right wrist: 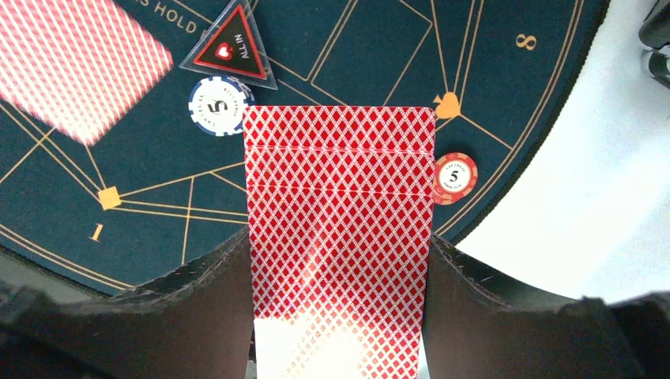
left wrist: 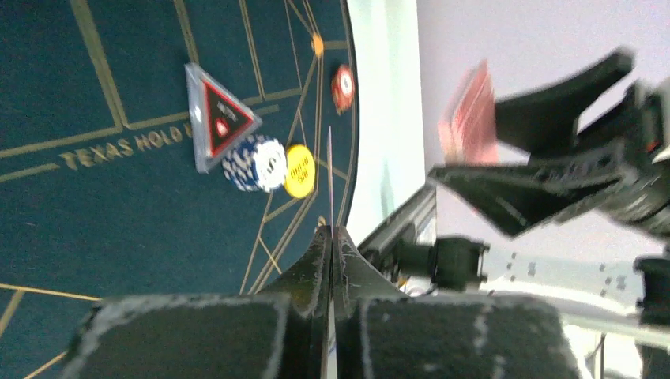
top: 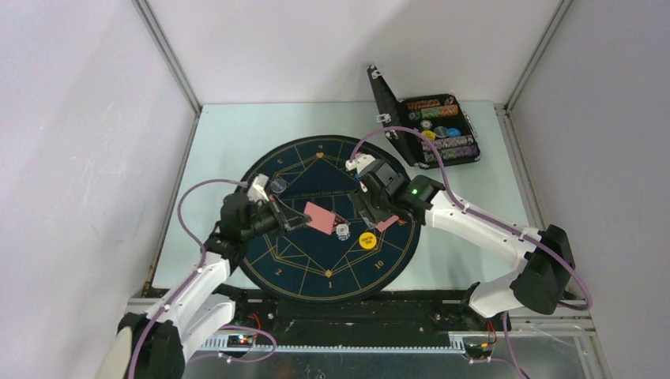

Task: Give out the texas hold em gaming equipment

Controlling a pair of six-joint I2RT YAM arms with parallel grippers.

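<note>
My left gripper point(top: 299, 219) is shut on the edge of one pink-red-backed card point(top: 321, 218) and holds it over the middle of the mat. In the left wrist view the card point(left wrist: 330, 170) shows edge-on as a thin line between the closed jaws of the left gripper point(left wrist: 332, 233). My right gripper point(right wrist: 338, 241) is shut on a stack of red-backed cards point(right wrist: 340, 181), just right of the mat's centre point(top: 370, 207). Below it lie a triangular marker point(right wrist: 229, 47), a blue-white disc point(right wrist: 217, 104) and an orange-red disc point(right wrist: 454, 178). A yellow disc point(top: 367, 240) lies near them.
The round dark-blue mat point(top: 276, 253) with gold lines covers the table's middle. A black hinged case point(top: 438, 130) stands open at the back right with several rows of discs inside. A pale round disc point(top: 278, 186) lies on the mat by the left wrist. White walls enclose the table.
</note>
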